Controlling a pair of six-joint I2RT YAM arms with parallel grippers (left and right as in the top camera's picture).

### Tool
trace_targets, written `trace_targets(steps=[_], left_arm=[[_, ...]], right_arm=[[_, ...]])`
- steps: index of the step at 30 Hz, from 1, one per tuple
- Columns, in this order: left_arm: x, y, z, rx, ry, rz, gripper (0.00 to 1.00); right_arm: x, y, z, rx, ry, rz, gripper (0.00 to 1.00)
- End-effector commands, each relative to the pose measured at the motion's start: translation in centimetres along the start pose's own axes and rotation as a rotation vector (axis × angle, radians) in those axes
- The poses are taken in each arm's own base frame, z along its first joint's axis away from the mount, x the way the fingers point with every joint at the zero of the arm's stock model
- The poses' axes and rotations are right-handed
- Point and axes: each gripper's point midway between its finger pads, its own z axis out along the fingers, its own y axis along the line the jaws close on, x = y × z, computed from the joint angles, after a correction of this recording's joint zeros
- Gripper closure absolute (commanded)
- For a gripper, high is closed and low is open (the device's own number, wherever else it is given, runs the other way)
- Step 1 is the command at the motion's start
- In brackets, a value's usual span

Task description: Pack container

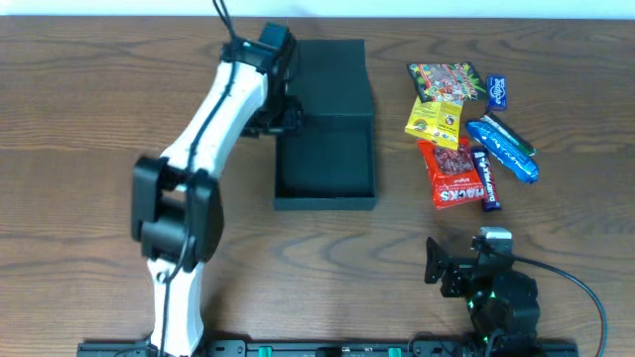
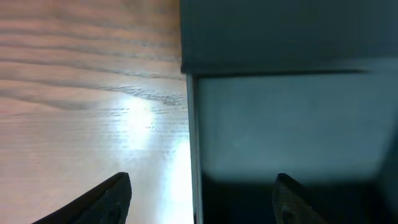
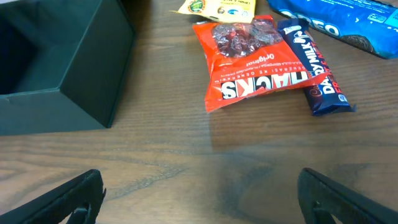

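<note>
The left pincer (image 2: 203, 198) is spread, its two dark fingertips (image 2: 117, 198) standing apart with nothing pinched between them. The left wall of the container (image 2: 280, 112) runs up between them. One fingertip is over the bare wooden counter (image 2: 87, 93) outside that wall, and the other is over the dark inside of the box. Neither tip touches the wall. Just ahead of this pincer the wall meets the lid flap (image 1: 332, 69), which lies folded back at the far end, leaving the dark teal-green container open at the top.

The right pincer (image 3: 199, 186) is spread wide as well, low over the counter and gripping nothing. Ahead of it and to its left stands the near corner of the container. Ahead and slightly to its right lies a red Hacks packet (image 3: 255, 62), with a dark blue Dairy Milk bar (image 3: 320, 68) against the packet's right edge. Beyond those are a yellow packet (image 3: 217, 6) and a blue Oreo packet (image 3: 336, 22). Farther off lie a multicoloured packet (image 1: 444, 79) and a small blue packet (image 1: 497, 91). All the snacks rest on the counter, apart from the container.
</note>
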Motion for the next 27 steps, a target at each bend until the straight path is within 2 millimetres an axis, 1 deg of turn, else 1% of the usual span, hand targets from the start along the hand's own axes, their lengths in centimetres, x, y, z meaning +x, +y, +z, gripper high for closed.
trace_targets(steps=[1, 2, 3, 6, 8, 10, 13, 15, 16, 17, 19, 21, 22, 23, 24, 25, 26, 27], left_arm=[[-1.0, -0.3, -9.4, 0.044, -0.227, -0.003, 0.25], [-0.9, -0.1, -10.9, 0.040, -0.265, -0.003, 0.25], [-0.7, 0.1, -12.8, 0.037, -0.312, -0.003, 0.23], [0.1, 0.2, -16.4, 0.059, -0.392, 0.000, 0.21], [0.7, 0.2, -17.8, 0.068, -0.420, 0.001, 0.20], [1.4, 0.4, -18.7, 0.071, -0.430, 0.002, 0.20], [2.4, 0.7, -19.1, 0.066, -0.412, 0.001, 0.20], [2.9, 0.7, -18.9, 0.066, -0.392, 0.001, 0.20], [3.0, 0.8, -18.8, 0.064, -0.386, 0.001, 0.20], [3.1, 0.8, -18.7, 0.062, -0.381, 0.001, 0.19], [3.2, 0.8, -18.7, 0.062, -0.378, 0.001, 0.19], [3.1, 0.8, -18.7, 0.062, -0.379, 0.001, 0.18], [3.1, 0.8, -18.7, 0.062, -0.380, 0.001, 0.17], [3.1, 0.8, -18.7, 0.062, -0.380, 0.001, 0.16], [3.0, 0.8, -18.7, 0.063, -0.383, 0.001, 0.16], [2.9, 0.7, -18.8, 0.064, -0.389, 0.002, 0.14], [2.6, 0.6, -18.9, 0.066, -0.402, 0.006, 0.10], [2.3, 0.6, -19.0, 0.068, -0.412, 0.006, 0.08]], right_arm=[[0.1, -0.3, 0.1, 0.013, -0.002, 0.015, 0.01], [0.1, -0.3, 0.1, 0.013, -0.002, 0.015, 0.01], [0.1, -0.3, 0.1, 0.013, -0.002, 0.015, 0.01], [0.1, -0.3, 0.1, 0.013, -0.002, 0.015, 0.01], [-0.1, -0.2, 0.1, 0.011, -0.009, 0.016, 0.01], [-0.6, 0.0, 0.1, -0.003, -0.032, 0.017, 0.01], [-1.7, 1.5, 0.0, -0.088, -0.067, 0.106, 0.01], [-2.5, 3.7, -0.4, -0.218, -0.067, 0.274, 0.01], [-2.5, 5.1, -0.8, -0.304, -0.032, 0.383, 0.01], [-2.5, 6.0, -1.1, -0.360, -0.002, 0.475, 0.01], [-2.2, 7.2, -1.5, -0.426, 0.057, 0.575, 0.01], [-2.1, 7.7, -1.8, -0.455, 0.098, 0.678, 0.01], [-2.0, 7.9, -1.9, -0.467, 0.114, 0.704, 0.01], [-2.4, 8.0, -1.9, -0.476, 0.101, 0.712, 0.01], [-3.1, 8.2, -2.1, -0.492, 0.076, 0.702, 0.01], [-4.2, 8.4, -2.4, -0.521, 0.029, 0.683, 0.01], [-6.2, 8.5, -2.8, -0.544, -0.061, 0.657, 0.01], [-7.7, 8.4, -3.2, -0.559, -0.129, 0.636, 0.01]])
